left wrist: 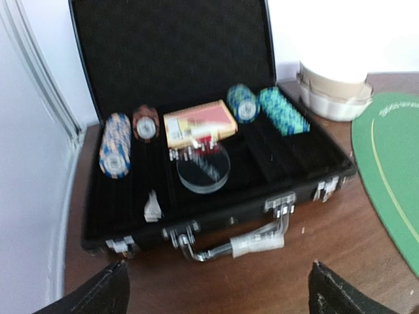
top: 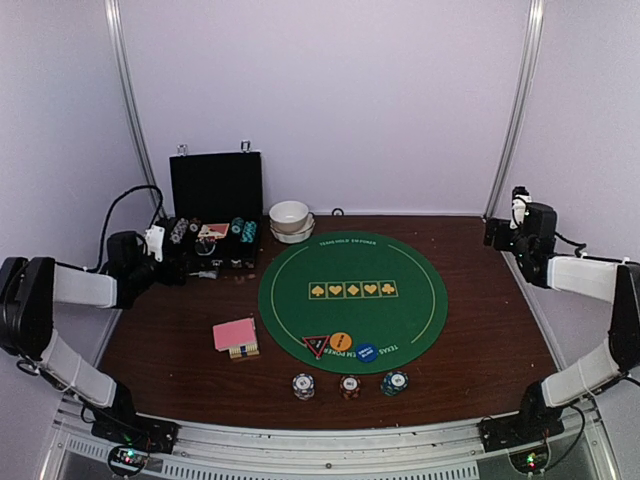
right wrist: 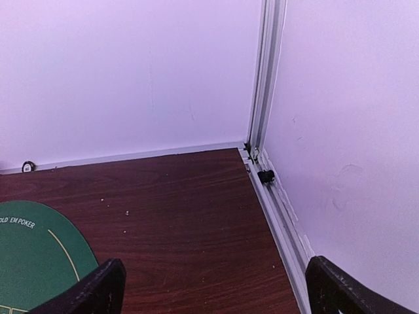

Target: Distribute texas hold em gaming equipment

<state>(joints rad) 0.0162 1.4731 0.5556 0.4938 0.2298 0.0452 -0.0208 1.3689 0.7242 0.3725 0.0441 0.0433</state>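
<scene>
From above, the card deck (top: 235, 334) lies left of the mat (top: 352, 295), three chip stacks (top: 349, 386) along its near side; left wrist: the left gripper (left wrist: 216, 288) gapes empty facing the chip case (left wrist: 170, 59); right wrist: the right gripper (right wrist: 213, 288) gapes empty above the table (right wrist: 183, 209).

A dark brown wood-grain tabletop (top: 490, 300) sits enclosed by plain pale lilac walls (top: 330, 90). Aluminium frame posts (top: 520, 100) rise at the tabletop's far corners; a metal rail (top: 320, 440) runs along its near edge. Lighting is soft and even.

Brown table (top: 490, 320) bears green mat (top: 352, 262), open case (top: 215, 190), bowls (top: 290, 220), cards (top: 235, 335) (pink-backed), chip stacks (top: 349, 386).
</scene>
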